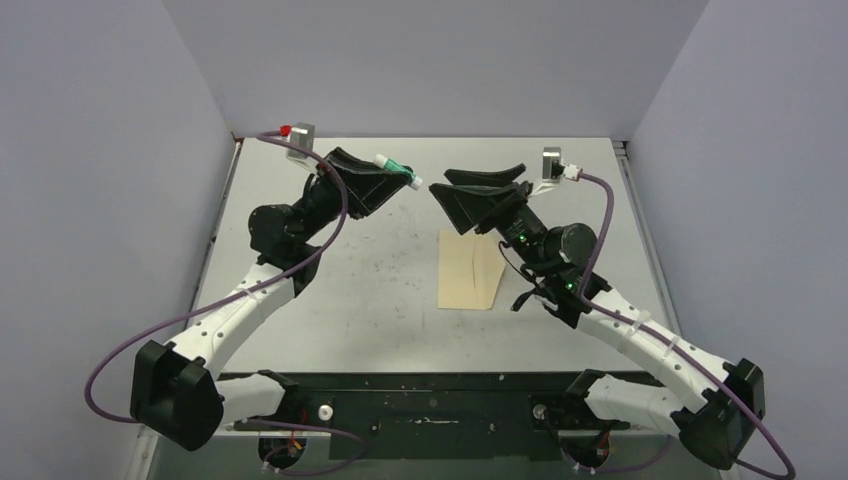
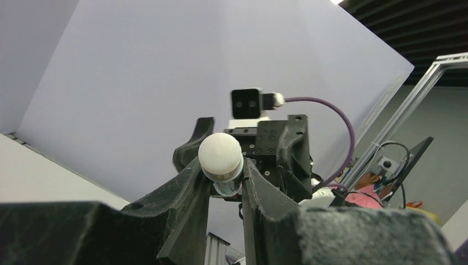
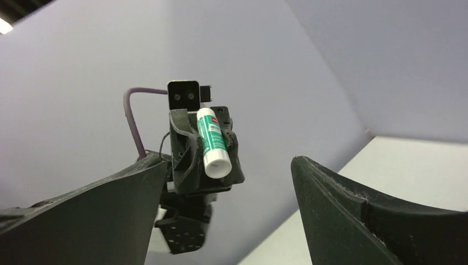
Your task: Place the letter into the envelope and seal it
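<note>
The pale tan envelope point(image 1: 470, 272) lies flat on the table, its far end hidden under my right gripper. The letter is not in view. My left gripper point(image 1: 405, 180) is raised above the table and shut on a white and green glue stick point(image 1: 398, 168), which points right toward the other gripper. The stick's white end shows between my left fingers point(image 2: 221, 160), and it also shows in the right wrist view point(image 3: 212, 141). My right gripper point(image 1: 472, 187) is open and empty, raised above the envelope's far end and facing the stick. Its jaws stand wide apart point(image 3: 229, 210).
The grey table point(image 1: 380, 300) is scuffed and has walls at the back and on both sides. A black base rail point(image 1: 430, 395) runs along the near edge. Purple cables point(image 1: 120, 345) loop from both arms.
</note>
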Controlling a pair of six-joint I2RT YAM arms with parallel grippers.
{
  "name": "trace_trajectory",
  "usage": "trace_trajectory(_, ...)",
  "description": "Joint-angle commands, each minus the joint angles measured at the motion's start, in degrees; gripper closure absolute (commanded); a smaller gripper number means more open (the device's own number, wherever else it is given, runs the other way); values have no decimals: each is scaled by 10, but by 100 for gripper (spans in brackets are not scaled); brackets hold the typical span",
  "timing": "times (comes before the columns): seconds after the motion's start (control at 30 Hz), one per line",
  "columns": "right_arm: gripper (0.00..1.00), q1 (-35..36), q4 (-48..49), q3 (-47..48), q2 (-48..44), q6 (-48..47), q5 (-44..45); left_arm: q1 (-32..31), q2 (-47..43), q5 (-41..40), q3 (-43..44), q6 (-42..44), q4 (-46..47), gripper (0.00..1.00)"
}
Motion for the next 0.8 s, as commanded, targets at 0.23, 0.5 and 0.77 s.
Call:
trace_trajectory(0.23,13,3,-146,111,-9,-582,-117,-1,-24,-44,48,-137,-90,100)
trace_trajectory(0.5,29,20,-118,134,22,-689,-115,-1,-27,-53,58,-202,-135,100)
trace_trajectory(0.77,44,27,-96,145,43,-708,-122,-1,-19,-52,58,-216,-143,100)
